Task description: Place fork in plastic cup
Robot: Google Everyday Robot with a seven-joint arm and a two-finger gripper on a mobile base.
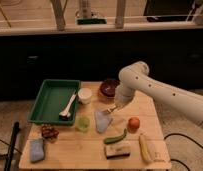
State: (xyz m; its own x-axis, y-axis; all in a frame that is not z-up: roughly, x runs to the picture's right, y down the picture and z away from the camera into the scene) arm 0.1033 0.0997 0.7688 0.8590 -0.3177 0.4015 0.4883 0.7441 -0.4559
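One claw (111,108) mid-table, grip state unclear, fork (109,109) at it, plastic cup (83,123) leftward.

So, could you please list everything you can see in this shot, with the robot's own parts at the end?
table: one, light wood, centre of view
tray: one, green, back left of table
white utensil: one, lying in the tray
white cup: one, right of the tray
plastic cup: one, light green, in front of the white cup
bowl: one, dark red-brown, at the back
fork: one, pale, at the gripper's tip
grey-blue piece: one, mid-table
round fruit: one, orange-red, right
long vegetable: one, green, front
banana: one, yellow, front right
sponge: one, front
brown item: one, front left
blue cloth: one, front left corner
arm: one, white, from the right
gripper: one, low over mid-table
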